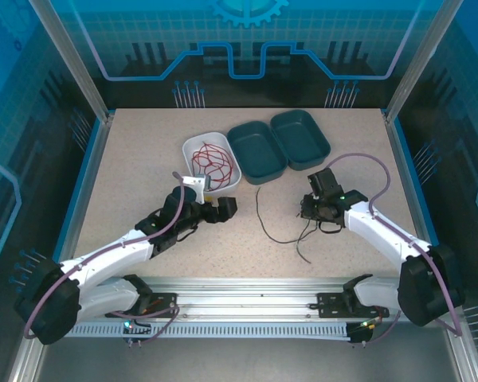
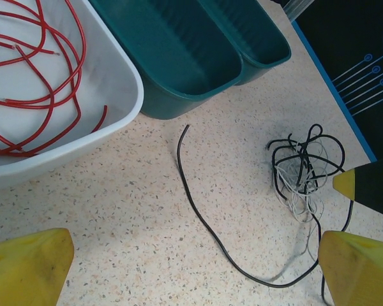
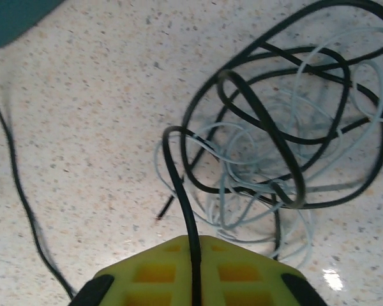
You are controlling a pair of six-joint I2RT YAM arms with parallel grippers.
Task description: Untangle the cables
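Note:
A red cable lies coiled in the white tray. A black cable runs across the table into a tangle with a whitish-grey cable. In the right wrist view the black cable loops over the grey one, and one strand runs straight between the shut yellow fingers of my right gripper. My right gripper sits at the tangle. My left gripper stands wide open just in front of the tray, nothing between its fingers.
Two teal tubs stand side by side to the right of the white tray, at the back of the table. A loose black cable end lies below them. Blue rails border the table's sides.

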